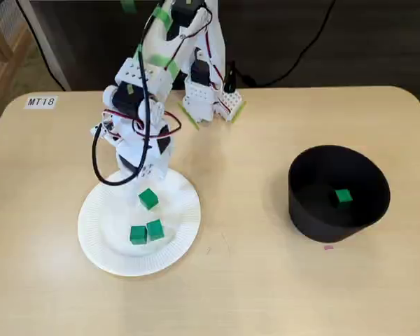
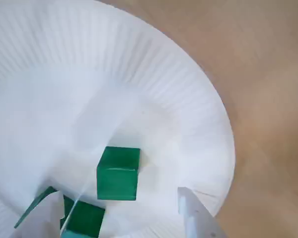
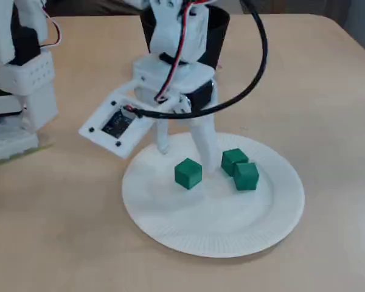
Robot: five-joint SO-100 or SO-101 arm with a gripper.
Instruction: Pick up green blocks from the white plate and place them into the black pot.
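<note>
Spread jaws hover above the white plate (image 3: 219, 225); the nearest green block (image 2: 118, 172) sits between them, just ahead.

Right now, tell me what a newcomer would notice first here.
Three green blocks lie on the white plate, at left in a fixed view, with the open gripper close to the separate one. At right, the black pot already holds a fourth green block.
</note>
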